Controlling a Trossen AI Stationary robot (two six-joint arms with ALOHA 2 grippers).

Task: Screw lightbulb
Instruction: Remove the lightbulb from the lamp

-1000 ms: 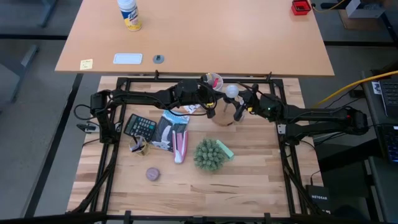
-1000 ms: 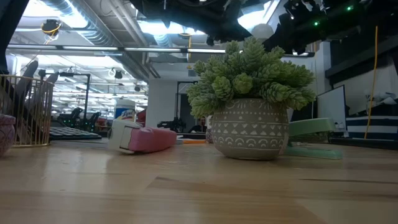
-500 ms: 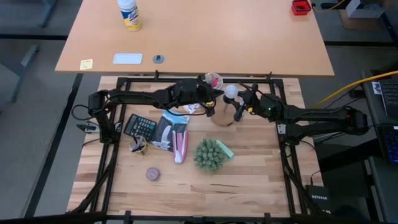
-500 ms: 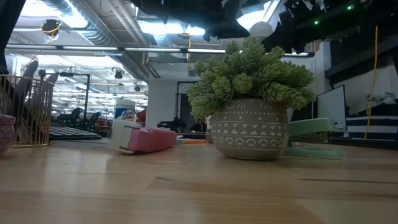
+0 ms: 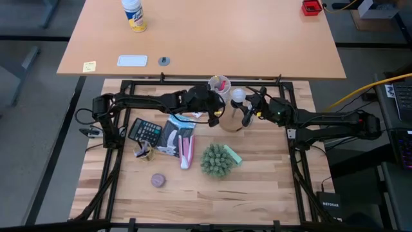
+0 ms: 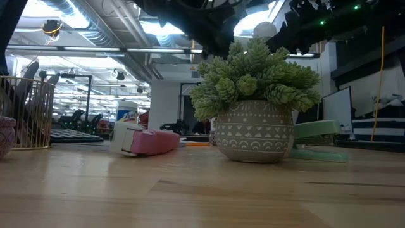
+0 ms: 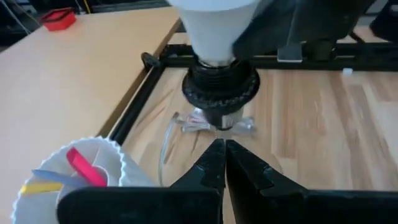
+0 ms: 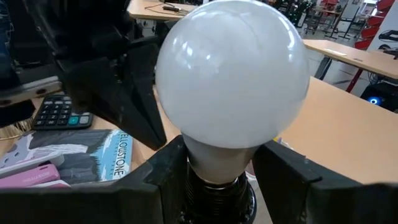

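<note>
Right hand clasping smooth frosted pear-shaped lightbulb, ribbed black socket

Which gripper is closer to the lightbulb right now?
Right. The right gripper is clamped around the lightbulb at its neck; the left gripper sits shut just short of the black socket below it.

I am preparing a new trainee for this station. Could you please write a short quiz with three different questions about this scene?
1. True or false: the lightbulb lies loose on the table.
2. Which gripper holds the lightbulb? A) left B) right C) neither
3. Fill in: the left gripper points at the black ____ under the bulb, its jaws shut.

Key: 1 false; the bulb stands upright in the socket. 2 B; the right gripper clamps its neck. 3 socket.
</note>
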